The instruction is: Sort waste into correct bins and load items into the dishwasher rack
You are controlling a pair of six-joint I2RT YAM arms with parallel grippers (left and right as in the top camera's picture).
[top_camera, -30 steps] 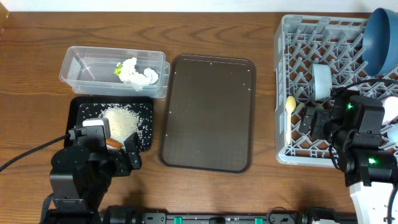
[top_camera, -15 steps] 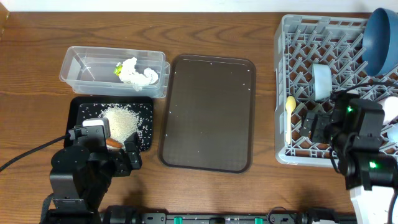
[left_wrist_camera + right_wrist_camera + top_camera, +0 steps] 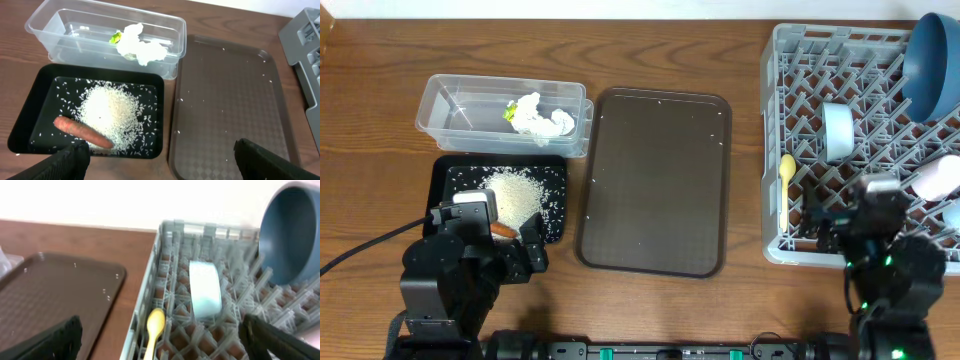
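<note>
Overhead, I see the left gripper [image 3: 160, 147] released, jaws wide and nothing between them, hanging over the near edge of the black tray [image 3: 440, 175]. Rice [image 3: 515, 192] is heaped in that tray, and the carrot [image 3: 82, 132] lies against the near side of the heap. Behind it the tub [image 3: 455, 115] holds the tissue [image 3: 538, 115], with the wrapper [image 3: 508, 113] at its left side. The brown tray [image 3: 655, 180] sits mid-desk [image 3: 380, 60], a few stray grains on it.

On the right, the rack [image 3: 790, 100] has the right gripper [image 3: 161, 325] over its near left corner, likewise spread wide and empty. Inside, the spoon [image 3: 785, 185] lies along the left wall. A light blue cup [image 3: 838, 132] lies on its side beside it, though the wrist view is blurred and it may be the small bowl. The blue bowl [image 3: 932, 60] stands on edge at the far right corner, and the pink cup [image 3: 935, 180] lies toward the right side.
</note>
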